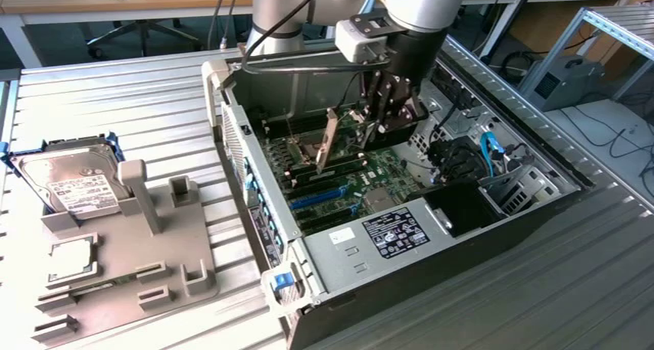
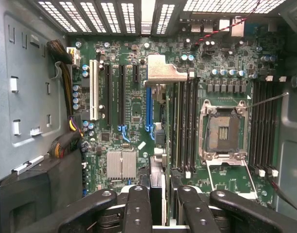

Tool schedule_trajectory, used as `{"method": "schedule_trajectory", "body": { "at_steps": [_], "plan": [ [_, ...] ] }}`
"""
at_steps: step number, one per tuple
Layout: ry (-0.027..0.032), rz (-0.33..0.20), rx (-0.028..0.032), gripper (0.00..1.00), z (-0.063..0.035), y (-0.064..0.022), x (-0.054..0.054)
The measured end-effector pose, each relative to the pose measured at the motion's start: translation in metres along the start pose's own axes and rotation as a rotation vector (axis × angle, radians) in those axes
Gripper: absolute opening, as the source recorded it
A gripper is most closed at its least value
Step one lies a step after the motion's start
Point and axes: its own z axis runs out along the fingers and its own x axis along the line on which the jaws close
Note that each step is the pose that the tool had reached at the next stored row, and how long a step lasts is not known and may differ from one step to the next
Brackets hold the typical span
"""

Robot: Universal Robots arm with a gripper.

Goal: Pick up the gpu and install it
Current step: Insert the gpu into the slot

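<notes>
Exterior view shows the gripper squeezing the gpu, holding it up on its edge inside the open computer case above the green board. A hard drive sits in a grey holder tray on the ridged metal table, with office chairs behind.
</notes>
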Motion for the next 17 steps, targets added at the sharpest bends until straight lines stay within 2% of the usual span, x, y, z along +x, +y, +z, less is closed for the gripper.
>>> {"method": "schedule_trajectory", "body": {
  "at_steps": [17],
  "plan": [
    [0.0000,0.000,0.0000,0.27,0.0055,0.0032,0.0012]
  ]
}}
